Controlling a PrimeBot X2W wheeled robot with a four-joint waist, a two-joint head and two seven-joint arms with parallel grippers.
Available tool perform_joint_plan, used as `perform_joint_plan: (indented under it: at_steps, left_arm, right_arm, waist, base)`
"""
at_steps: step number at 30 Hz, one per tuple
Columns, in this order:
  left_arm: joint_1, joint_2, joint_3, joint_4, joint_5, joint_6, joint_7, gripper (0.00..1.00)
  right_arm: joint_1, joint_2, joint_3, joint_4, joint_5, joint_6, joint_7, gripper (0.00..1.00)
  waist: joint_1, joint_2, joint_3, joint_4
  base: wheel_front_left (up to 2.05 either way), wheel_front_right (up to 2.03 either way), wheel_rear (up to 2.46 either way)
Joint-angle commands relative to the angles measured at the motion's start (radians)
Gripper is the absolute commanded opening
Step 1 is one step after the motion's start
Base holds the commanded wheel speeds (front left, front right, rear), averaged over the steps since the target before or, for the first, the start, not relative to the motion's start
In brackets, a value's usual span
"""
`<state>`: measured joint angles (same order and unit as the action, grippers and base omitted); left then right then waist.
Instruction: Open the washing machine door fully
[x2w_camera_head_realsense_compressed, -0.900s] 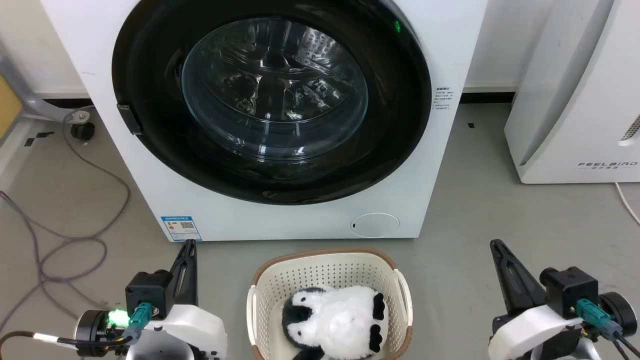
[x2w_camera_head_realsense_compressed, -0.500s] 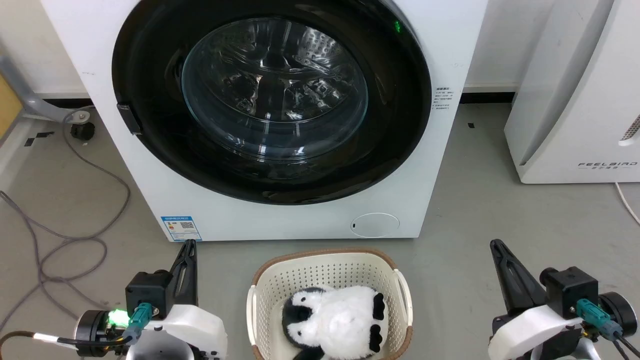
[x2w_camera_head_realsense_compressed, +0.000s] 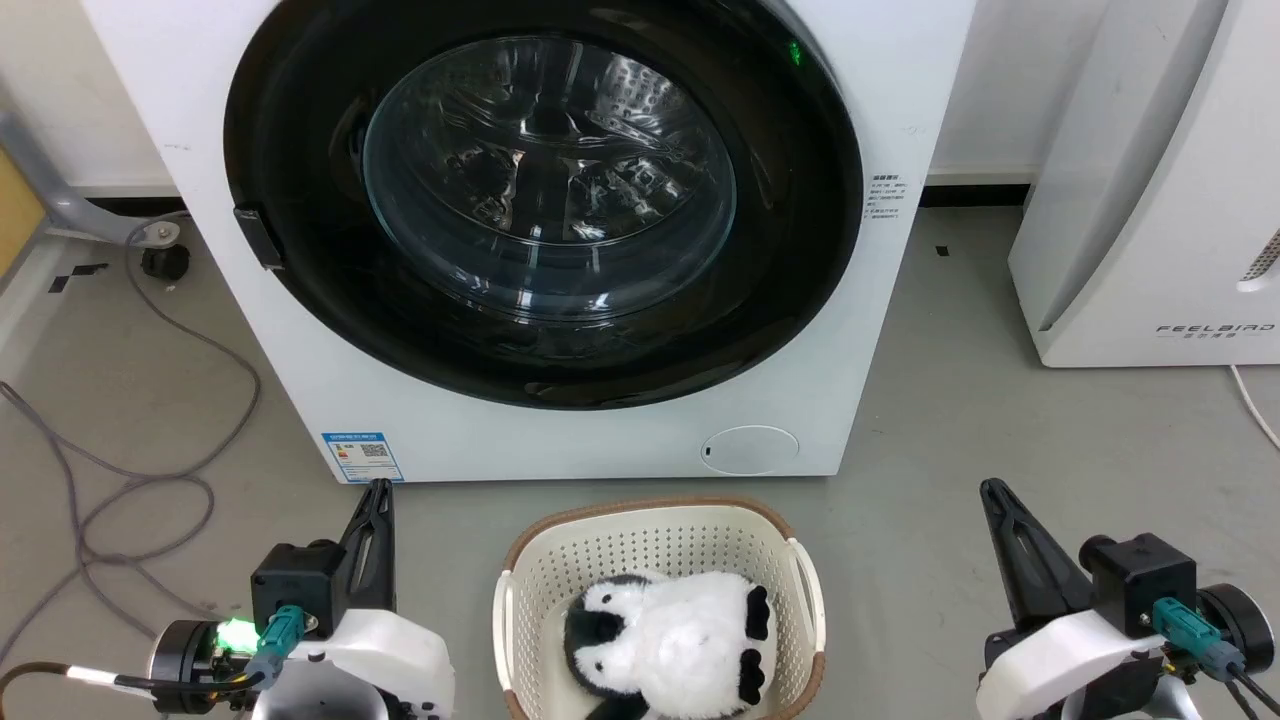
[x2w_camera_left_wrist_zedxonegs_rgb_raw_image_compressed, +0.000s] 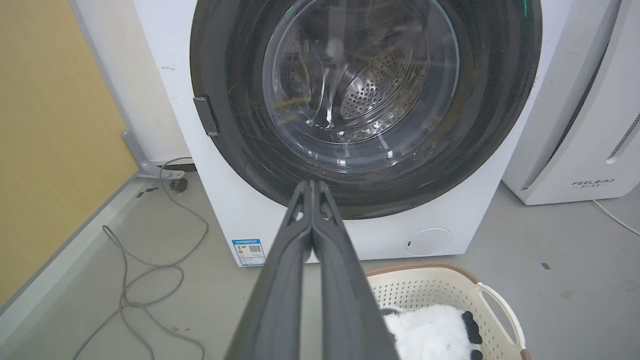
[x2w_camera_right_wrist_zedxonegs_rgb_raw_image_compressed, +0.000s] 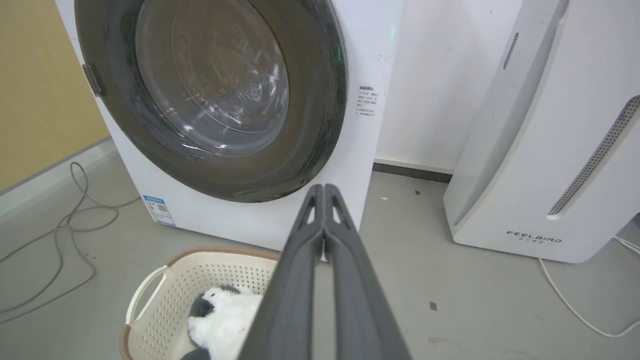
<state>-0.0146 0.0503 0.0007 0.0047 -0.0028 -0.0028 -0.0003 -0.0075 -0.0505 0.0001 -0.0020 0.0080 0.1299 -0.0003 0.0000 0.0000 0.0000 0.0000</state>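
**Head view.** The door (x2w_camera_head_realsense_compressed: 545, 190) fills the upper centre and is closed flush against the washer (x2w_camera_head_realsense_compressed: 600, 445). A small dark tab (x2w_camera_head_realsense_compressed: 258, 238) sits on the door's left edge. Both claws lie low in the frame, well apart from the door: the left claw (x2w_camera_head_realsense_compressed: 380, 495) at lower left and the right claw (x2w_camera_head_realsense_compressed: 990, 495) at lower right. Each is narrowed to a single point and holds nothing. Between them a basket (x2w_camera_head_realsense_compressed: 515, 590) with a plush penguin (x2w_camera_head_realsense_compressed: 670, 630) stands on the floor, just in front of the washer.

**Left wrist view.** The fingers (x2w_camera_left_wrist_zedxonegs_rgb_raw_image_compressed: 300, 235) are pressed together, their tips aimed at the door's lower rim. The tab is at middle left.

**Right wrist view.** These fingers (x2w_camera_right_wrist_zedxonegs_rgb_raw_image_compressed: 305, 240) are also together and point toward the washer's lower right. The door is at upper left, and a white appliance (x2w_camera_right_wrist_zedxonegs_rgb_raw_image_compressed: 540, 150) stands at right.

The step in hand looks like the approach. The tab is probably the pull point, though I cannot tell where the hinge lies. The left claw is nearer to it. It should part its fingers before it arrives, seat them firmly on the tab, and pull along the door's arc rather than straight out. The basket may stand in the swing path, so that needs watching.
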Motion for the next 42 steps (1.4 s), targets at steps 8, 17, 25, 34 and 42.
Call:
perform_joint_plan:
  at_steps: [8, 17, 25, 34, 42]
  left_arm:
    - [-0.002, 0.000, -0.004, 0.003, -0.003, 0.006, -0.010, 1.00]
    - [-0.007, 0.000, -0.013, 0.004, -0.009, 0.017, -0.028, 1.00]
    - [-0.010, 0.000, -0.020, 0.004, -0.015, 0.028, -0.047, 1.00]
    - [-0.013, 0.000, -0.028, 0.007, -0.021, 0.039, -0.066, 1.00]
    - [-0.016, 0.000, -0.035, 0.010, -0.027, 0.049, -0.083, 1.00]
  right_arm:
    - [0.001, 0.000, -0.006, -0.003, 0.016, 0.000, -0.010, 1.00]
    - [0.003, 0.000, -0.015, -0.017, 0.057, 0.000, -0.028, 1.00]
    - [0.006, 0.000, -0.018, -0.030, 0.098, 0.000, -0.047, 1.00]
    - [0.006, 0.000, -0.026, -0.036, 0.178, 0.000, -0.066, 1.00]
    - [0.008, 0.000, -0.027, -0.033, 0.347, 0.000, -0.083, 0.00]
  waist:
    - [0.0000, 0.0000, 0.001, 0.000]
    - [0.0000, 0.0000, 0.003, 0.000]
    - [0.0000, 0.0000, 0.005, 0.000]
    - [0.0000, 0.0000, 0.006, 0.001]
    - [0.0000, 0.0000, 0.007, 0.001]
  base:
    - [0.00, 0.00, 0.00]
    - [0.00, 0.00, 0.00]
    - [0.00, 0.00, 0.00]
    - [0.00, 0.00, 0.00]
    - [0.00, 0.00, 0.00]
